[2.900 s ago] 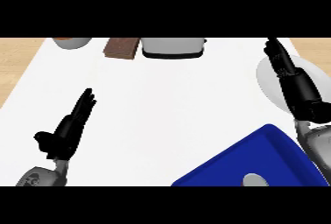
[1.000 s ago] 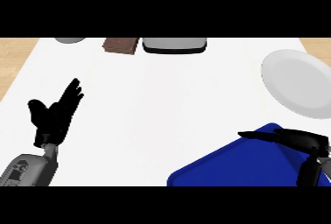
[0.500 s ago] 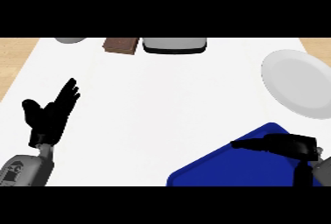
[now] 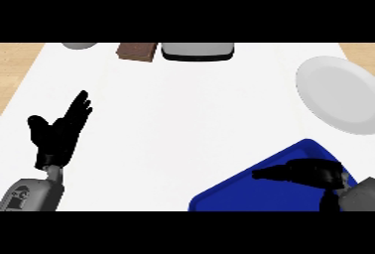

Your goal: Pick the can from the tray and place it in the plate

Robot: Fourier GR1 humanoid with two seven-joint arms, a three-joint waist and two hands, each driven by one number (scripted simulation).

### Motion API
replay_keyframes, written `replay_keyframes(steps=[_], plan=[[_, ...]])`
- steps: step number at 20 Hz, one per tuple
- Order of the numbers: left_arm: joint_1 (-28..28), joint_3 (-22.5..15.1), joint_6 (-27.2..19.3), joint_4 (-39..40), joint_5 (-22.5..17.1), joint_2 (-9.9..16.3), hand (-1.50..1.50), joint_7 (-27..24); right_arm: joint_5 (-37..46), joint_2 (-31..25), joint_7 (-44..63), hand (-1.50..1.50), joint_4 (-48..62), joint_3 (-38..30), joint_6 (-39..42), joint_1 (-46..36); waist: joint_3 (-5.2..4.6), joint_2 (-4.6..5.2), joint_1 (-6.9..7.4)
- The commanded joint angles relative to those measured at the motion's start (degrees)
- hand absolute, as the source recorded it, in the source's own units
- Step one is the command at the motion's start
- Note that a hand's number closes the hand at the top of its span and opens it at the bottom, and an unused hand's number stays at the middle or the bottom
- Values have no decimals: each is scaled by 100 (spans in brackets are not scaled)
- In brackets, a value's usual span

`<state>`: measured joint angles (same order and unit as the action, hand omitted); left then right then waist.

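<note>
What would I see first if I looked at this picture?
The bright blue tray in the lower right corner stands out most, with the robot's black right hand over it. Next comes the big white plate at the right edge. At the left, the other black hand rests open with its fingers up.

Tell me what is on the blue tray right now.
Only the right hand shows over the blue tray, at its right side. No can is visible; one could be hidden under that hand, but this view cannot settle it. The plate holds nothing.
</note>
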<state>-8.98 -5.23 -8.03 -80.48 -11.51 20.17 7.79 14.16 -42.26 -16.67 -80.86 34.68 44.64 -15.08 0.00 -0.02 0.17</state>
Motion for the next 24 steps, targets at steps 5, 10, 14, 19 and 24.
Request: replay_keyframes(steps=[5, 10, 14, 19, 24], plan=[[32, 233, 1, -438, 194, -58, 0, 365, 634, 582, 214, -150, -281, 40, 156, 434, 1, -10, -14], [-92, 318, 227, 445, 283, -374, 0, -235, 1410, 599, -433, -150, 132, 313, -180, 567, 1, 5, -31], [-171, 337, 234, -227, 306, -193, 0, 374, 1551, 668, -656, 150, 196, 539, 67, 343, 5, 1, 20], [-33, 323, 177, 7, 463, -381, 0, 103, 1455, 417, -1177, 150, -92, 560, 41, 377, 2, 4, 0], [110, 308, 248, -134, 523, -483, 0, 131, 1188, 316, -1004, 150, -445, 287, 131, 626, 1, -1, -15]])
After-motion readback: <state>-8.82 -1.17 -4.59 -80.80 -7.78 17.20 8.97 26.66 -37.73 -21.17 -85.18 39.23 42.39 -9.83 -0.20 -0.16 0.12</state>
